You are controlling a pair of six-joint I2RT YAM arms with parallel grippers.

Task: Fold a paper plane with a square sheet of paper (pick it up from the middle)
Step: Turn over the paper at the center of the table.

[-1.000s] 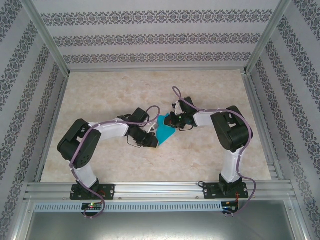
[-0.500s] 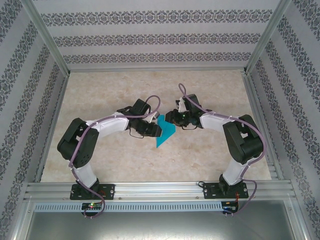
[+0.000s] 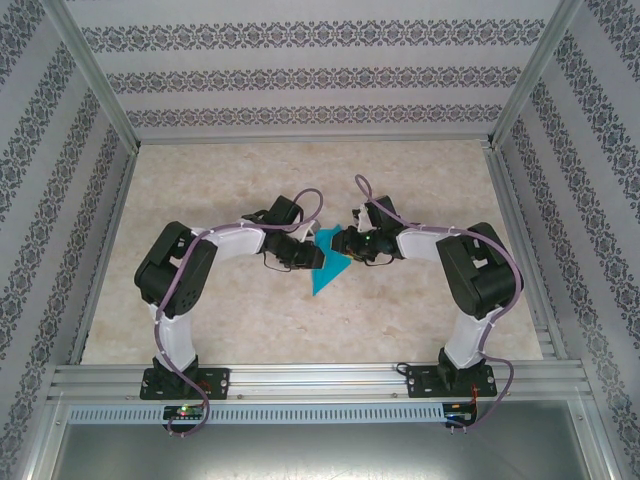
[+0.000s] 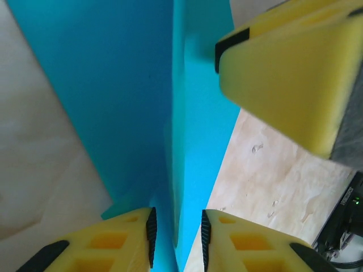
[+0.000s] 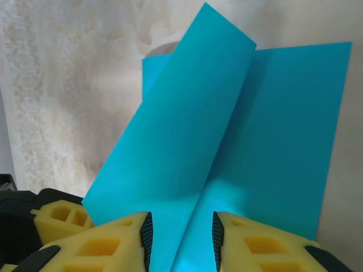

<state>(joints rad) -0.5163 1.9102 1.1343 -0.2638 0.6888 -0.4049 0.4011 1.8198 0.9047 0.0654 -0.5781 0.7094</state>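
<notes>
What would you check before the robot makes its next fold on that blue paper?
1. Crease formed: ok, the square sheet of paper has a raised fold.
2. Grip by left fingers: not ok, apart astride the fold.
3. Grip by right fingers: not ok, also apart.
4. Both pairs clear of each other: cannot tell.
5. Paper resting on table: ok.

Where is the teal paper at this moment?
In the top view the square sheet of paper lies partly folded on the table, between the left gripper on its left and the right gripper on its right.
</notes>
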